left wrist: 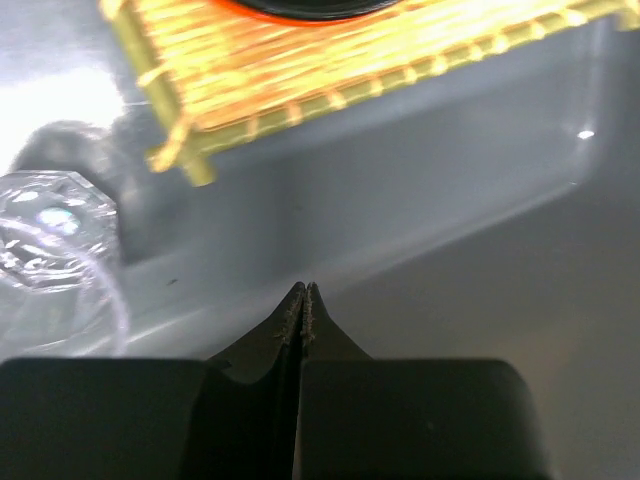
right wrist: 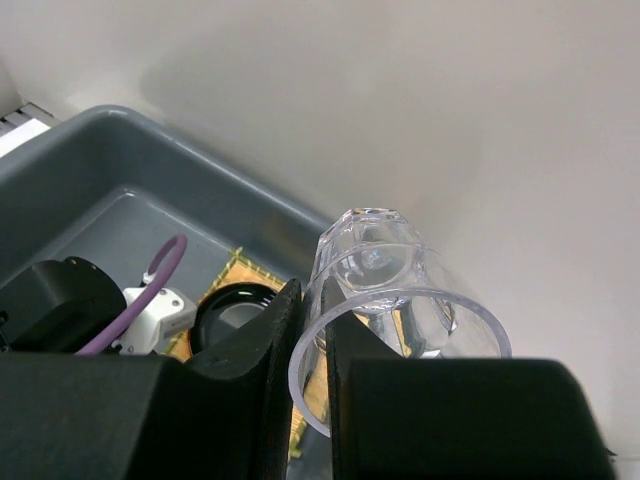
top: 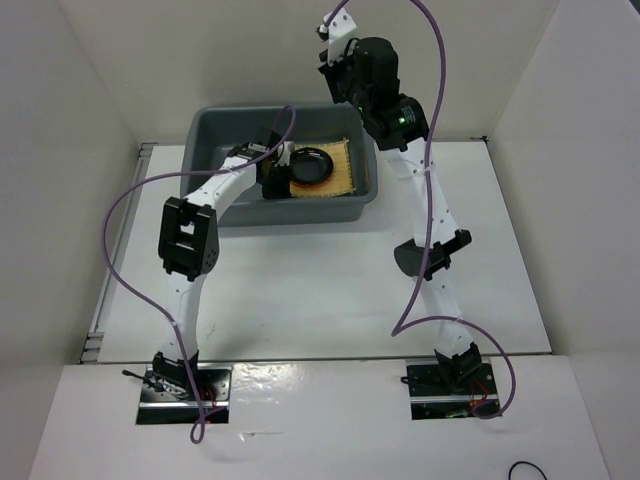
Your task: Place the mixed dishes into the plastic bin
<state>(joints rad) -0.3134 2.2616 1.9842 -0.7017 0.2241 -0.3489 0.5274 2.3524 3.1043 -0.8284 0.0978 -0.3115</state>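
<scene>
The grey plastic bin [top: 210,135] stands at the back of the table. In it lies the tan bamboo mat [top: 343,172], with the black bowl [top: 310,163] on top of it. The left wrist view shows the mat [left wrist: 330,60], the black bowl's rim [left wrist: 250,8] on it and a clear glass cup [left wrist: 50,235] on the bin floor to the left. My left gripper [left wrist: 303,290] is shut and empty, low inside the bin. My right gripper [right wrist: 308,295] is raised above the bin's back right corner, shut on the rim of a second clear glass cup [right wrist: 385,255].
White walls stand close behind and beside the bin. The left arm [top: 215,195] reaches over the bin's front left rim, and its purple cable [right wrist: 160,270] arcs above the bin. The white tabletop [top: 320,290] lies in front of the bin.
</scene>
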